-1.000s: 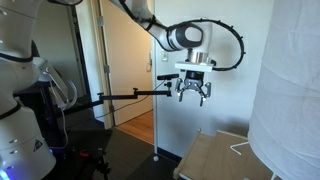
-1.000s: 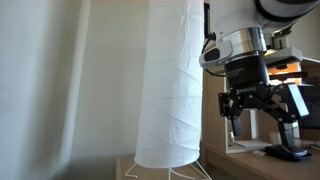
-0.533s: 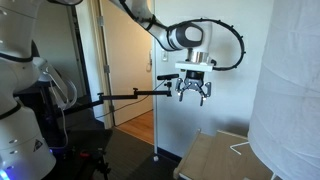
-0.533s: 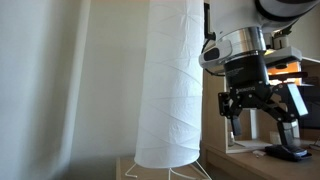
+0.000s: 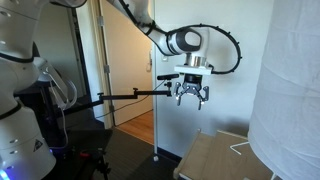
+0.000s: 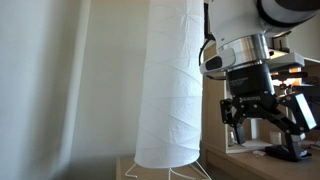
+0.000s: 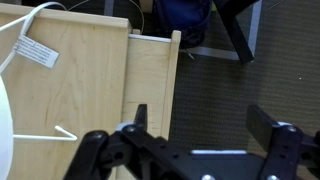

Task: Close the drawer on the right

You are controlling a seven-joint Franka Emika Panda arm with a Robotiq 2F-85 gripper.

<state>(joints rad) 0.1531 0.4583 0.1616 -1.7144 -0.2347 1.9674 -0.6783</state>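
In the wrist view the light-tan wooden drawer stands pulled out from the pale flat top of its cabinet, with its darker front edge toward the dark carpet. My gripper is open and empty, high above it; one finger hangs over the drawer, the other over the carpet. In both exterior views the gripper hangs in the air well above the wooden cabinet. A thin white wire lies on the top.
A tall white paper lamp stands on the cabinet, its wire foot on the top. A white label is attached to the white cord. A chair base stands on the carpet. A dark tripod arm reaches in beside the gripper.
The gripper has shifted slightly sideways and a little lower. It stays open. The drawer has not moved.
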